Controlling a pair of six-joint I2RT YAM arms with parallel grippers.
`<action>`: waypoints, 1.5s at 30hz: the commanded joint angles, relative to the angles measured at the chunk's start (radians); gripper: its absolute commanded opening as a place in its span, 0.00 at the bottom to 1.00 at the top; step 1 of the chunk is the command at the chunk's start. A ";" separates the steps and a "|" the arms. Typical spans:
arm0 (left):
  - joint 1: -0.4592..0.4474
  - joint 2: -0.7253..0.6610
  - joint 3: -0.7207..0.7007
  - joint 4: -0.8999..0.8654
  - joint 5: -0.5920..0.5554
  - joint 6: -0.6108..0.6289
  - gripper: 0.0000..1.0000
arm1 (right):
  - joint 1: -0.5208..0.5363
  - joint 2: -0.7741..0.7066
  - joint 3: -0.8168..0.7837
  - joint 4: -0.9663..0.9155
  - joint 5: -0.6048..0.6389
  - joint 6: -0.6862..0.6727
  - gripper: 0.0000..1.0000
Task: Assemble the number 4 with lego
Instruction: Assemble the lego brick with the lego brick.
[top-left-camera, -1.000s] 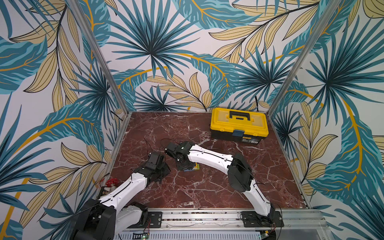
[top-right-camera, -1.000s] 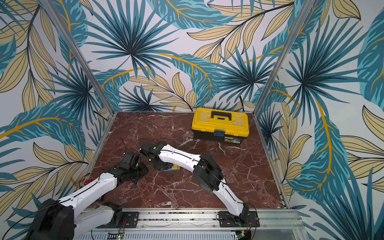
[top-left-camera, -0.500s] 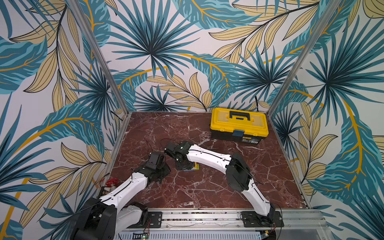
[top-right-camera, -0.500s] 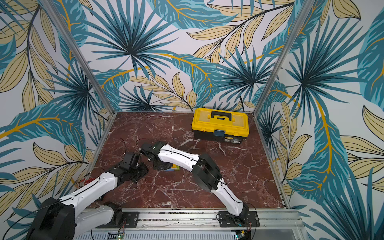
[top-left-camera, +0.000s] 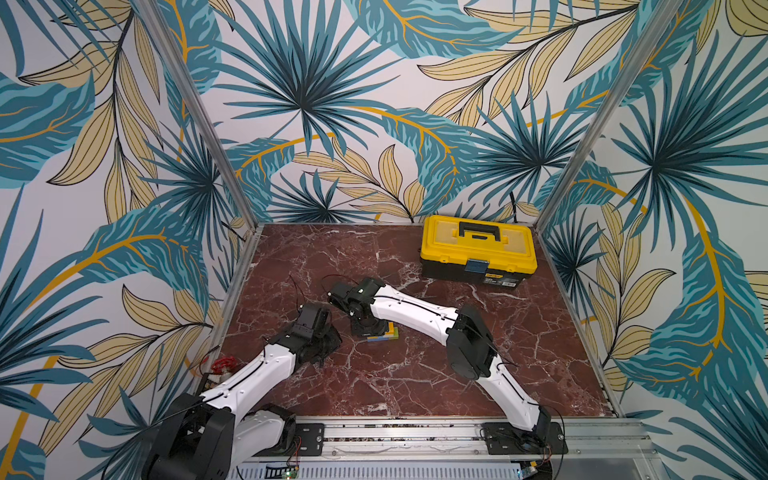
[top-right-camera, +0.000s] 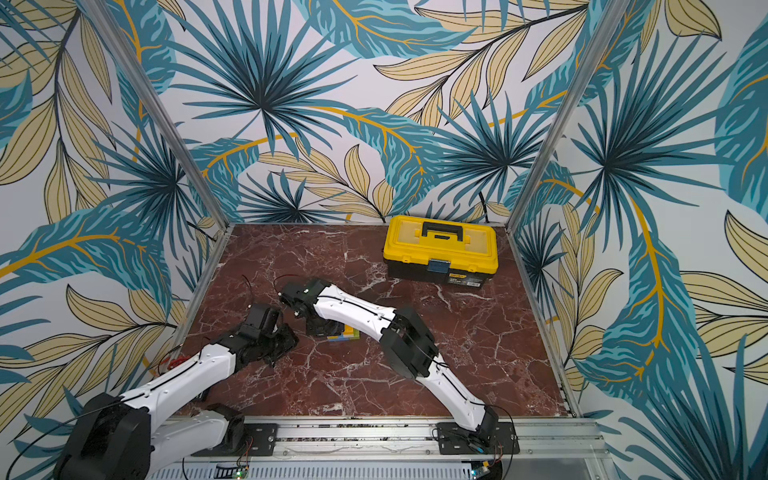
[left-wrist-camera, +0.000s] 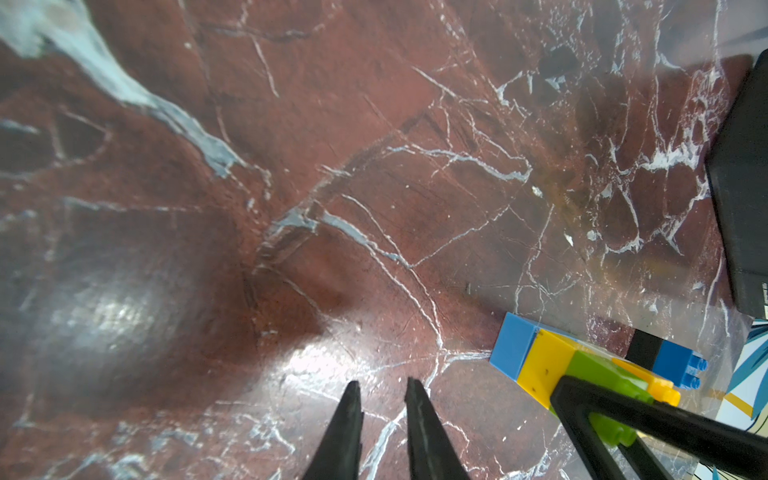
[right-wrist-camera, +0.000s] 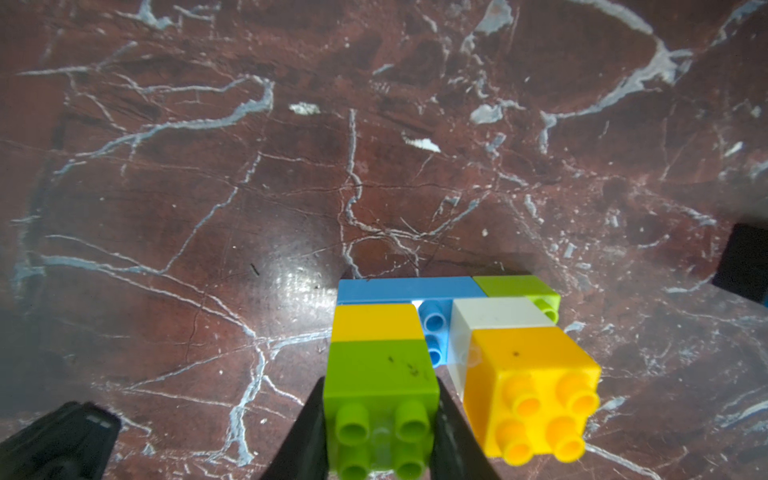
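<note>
Lego (top-left-camera: 388, 333) partly hidden by right gripper (right-wrist-camera: 380, 382); toolbox (top-left-camera: 478, 249) apart.

The lego bricks (right-wrist-camera: 436, 332) are shown in blue, yellow, lime green, white and orange. The tabletop (top-left-camera: 395, 374) is patterned maroon marble, white-veined; the toolbox (top-left-camera: 478, 245) is coloured yellow and black.

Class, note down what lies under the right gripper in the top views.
Only an edge of the lego figure shows on the table: yellow, green and blue. The right gripper covers the rest, including the lime green brick it grips.
</note>
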 joint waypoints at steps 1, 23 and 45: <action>0.010 -0.019 -0.027 0.007 0.004 0.017 0.22 | -0.012 0.150 -0.092 -0.029 -0.047 -0.004 0.16; 0.010 -0.041 -0.004 -0.032 0.015 0.019 0.26 | -0.025 0.009 0.041 -0.098 -0.026 -0.066 0.43; -0.187 0.056 -0.065 0.191 0.153 -0.123 0.20 | -0.236 -0.257 -0.206 0.076 -0.153 -0.340 0.54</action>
